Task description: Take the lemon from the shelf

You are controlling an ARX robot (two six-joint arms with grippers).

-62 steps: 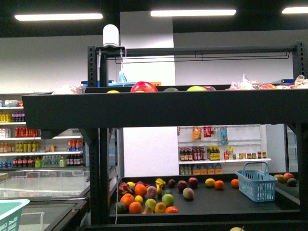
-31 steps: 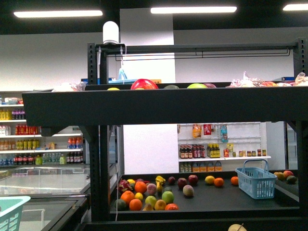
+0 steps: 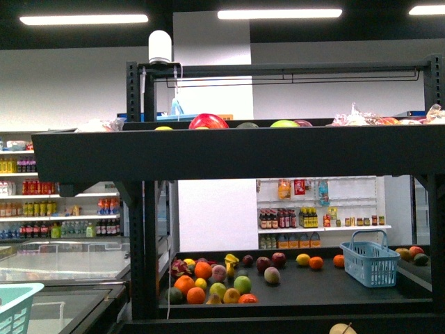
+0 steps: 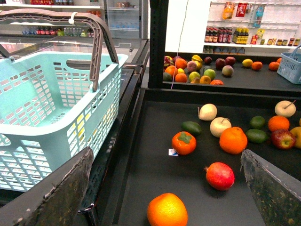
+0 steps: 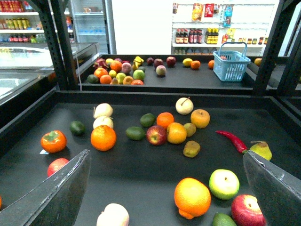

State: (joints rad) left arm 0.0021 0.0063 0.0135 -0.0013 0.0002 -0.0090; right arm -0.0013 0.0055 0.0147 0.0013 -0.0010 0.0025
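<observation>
Leftmost, a light teal shopping basket (image 4: 51, 108) is seen beside the shelf (image 4: 141, 155), past the left gripper (image 4: 164, 188), whose jaws are spread wide with nothing between them. On the black deck, a persimmon (image 4: 184, 142), a pomegranate (image 4: 219, 175) and a large orange (image 4: 233, 140) are scattered apart. No fruit can be identified with certainty as the lemon. Further right, the right gripper (image 5: 164, 188) is likewise held wide apart and empty above a green apple (image 5: 224, 183) and a red chili (image 5: 231, 140).
</observation>
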